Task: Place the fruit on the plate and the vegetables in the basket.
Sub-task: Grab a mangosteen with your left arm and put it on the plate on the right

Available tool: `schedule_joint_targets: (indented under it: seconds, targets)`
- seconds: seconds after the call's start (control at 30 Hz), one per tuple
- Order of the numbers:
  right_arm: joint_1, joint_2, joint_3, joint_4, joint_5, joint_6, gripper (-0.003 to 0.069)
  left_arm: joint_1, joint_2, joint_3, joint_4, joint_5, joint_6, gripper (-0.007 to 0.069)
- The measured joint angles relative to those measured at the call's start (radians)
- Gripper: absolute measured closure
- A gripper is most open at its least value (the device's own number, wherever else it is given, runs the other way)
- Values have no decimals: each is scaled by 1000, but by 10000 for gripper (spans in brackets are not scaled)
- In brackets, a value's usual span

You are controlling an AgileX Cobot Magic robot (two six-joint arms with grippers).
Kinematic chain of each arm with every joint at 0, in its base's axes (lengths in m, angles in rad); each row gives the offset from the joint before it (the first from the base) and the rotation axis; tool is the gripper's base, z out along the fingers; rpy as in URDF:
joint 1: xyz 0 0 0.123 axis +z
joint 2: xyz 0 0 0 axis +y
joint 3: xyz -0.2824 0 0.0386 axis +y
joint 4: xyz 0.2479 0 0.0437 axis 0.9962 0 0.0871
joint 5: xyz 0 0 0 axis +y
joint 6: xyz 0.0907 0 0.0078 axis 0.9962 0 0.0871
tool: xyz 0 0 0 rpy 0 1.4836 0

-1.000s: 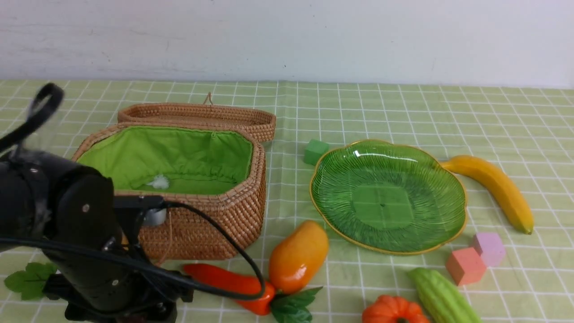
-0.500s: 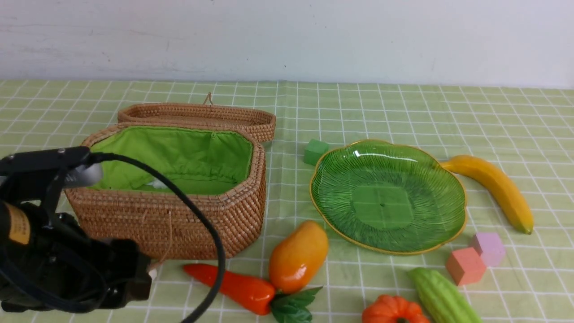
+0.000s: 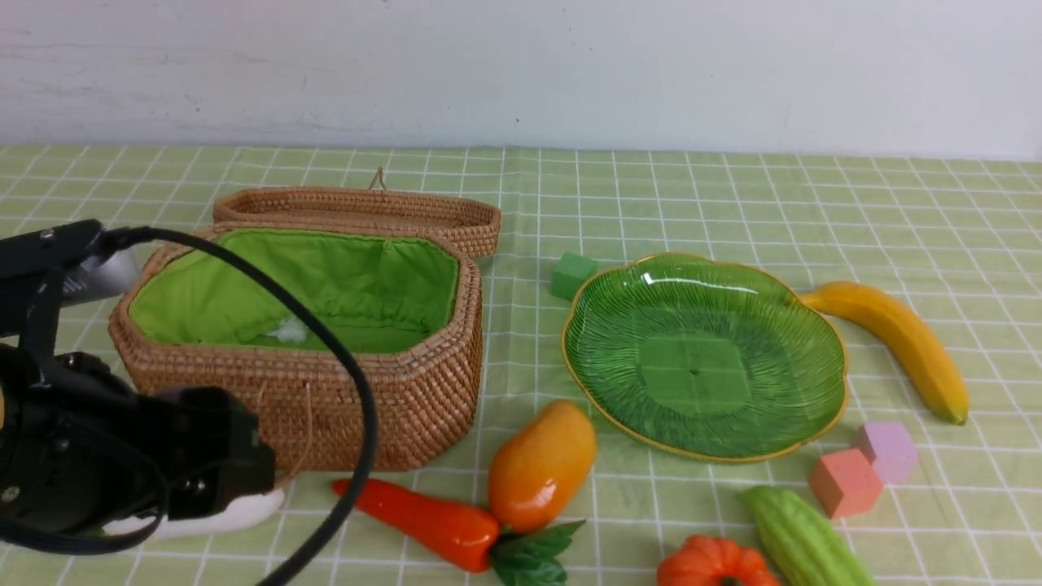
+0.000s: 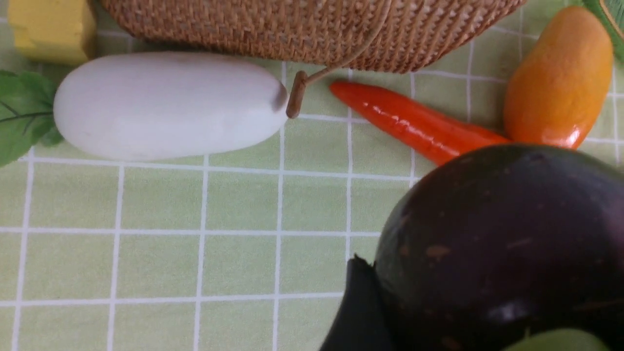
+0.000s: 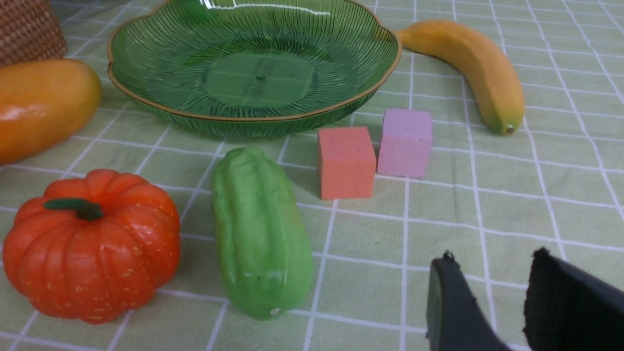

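Note:
My left gripper is shut on the dark purple mangosteen, held above the cloth in front of the basket. The white radish lies against the basket's front wall, with the carrot and mango further right. The green plate holds nothing. The banana lies at its right. Over bare cloth, my right gripper is open with nothing between its fingers. The gourd and pumpkin lie just beyond it.
The basket lid lies open behind the basket, and something small and white rests on its green lining. A green cube sits left of the plate. Salmon and pink cubes sit by the gourd. A yellow cube is near the radish leaves.
My left arm has risen and shifted slightly to the left, and still hides part of the basket's front. The radish's end has come into sight under the arm. Nothing else has moved.

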Motion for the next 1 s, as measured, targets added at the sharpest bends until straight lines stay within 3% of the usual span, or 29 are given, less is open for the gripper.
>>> schedule_joint_targets:
  seconds: [0.57, 1.0]
  targets:
    - [0, 0, 4, -3, -30, 0, 419, 3, 278, -266, 45, 27, -19, 80]
    - [0, 0, 9, -42, -55, 0, 419, 258, 564, -553, 3, 32, 57, 80]
